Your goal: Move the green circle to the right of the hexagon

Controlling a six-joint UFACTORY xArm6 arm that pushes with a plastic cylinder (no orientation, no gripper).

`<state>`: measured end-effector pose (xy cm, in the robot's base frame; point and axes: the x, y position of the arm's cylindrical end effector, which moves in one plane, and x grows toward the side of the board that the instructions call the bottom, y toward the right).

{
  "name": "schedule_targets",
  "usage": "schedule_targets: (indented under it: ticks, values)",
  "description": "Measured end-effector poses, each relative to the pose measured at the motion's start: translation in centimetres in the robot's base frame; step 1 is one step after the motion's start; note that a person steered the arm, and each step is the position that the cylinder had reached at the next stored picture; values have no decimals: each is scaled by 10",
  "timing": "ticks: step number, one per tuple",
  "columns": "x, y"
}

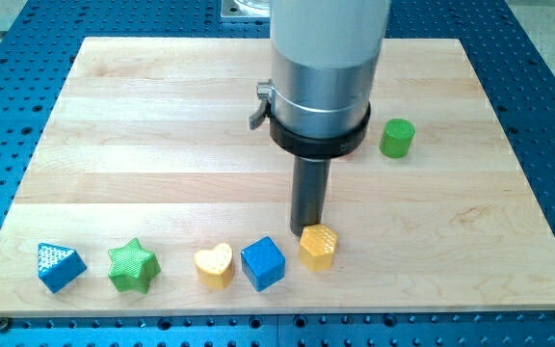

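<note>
My tip [305,231] rests just beside the yellow hexagon [318,246], at its upper left. There are no jaws to report, only a bare rod. The green circle [397,138] sits well apart, toward the view's upper right. Advised: go around above the circle, then push it down so that it stops right of the hexagon. The wooden board [162,145] is flat, with clear room there.

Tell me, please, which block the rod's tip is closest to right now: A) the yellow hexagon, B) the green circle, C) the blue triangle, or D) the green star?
A: my tip stands just at the upper left edge of the yellow hexagon, while the green circle sits far off toward the view's upper right.
</note>
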<state>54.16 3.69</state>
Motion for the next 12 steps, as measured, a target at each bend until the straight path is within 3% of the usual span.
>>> schedule_targets:
  ticks: [2, 3, 4, 6, 7, 8, 9, 10, 11, 12]
  values:
    - [7, 23]
    - [16, 77]
    - [25, 82]
    - [35, 21]
    - [36, 43]
    - [40, 136]
    - [27, 174]
    - [-69, 210]
    - [-151, 201]
    - [-161, 158]
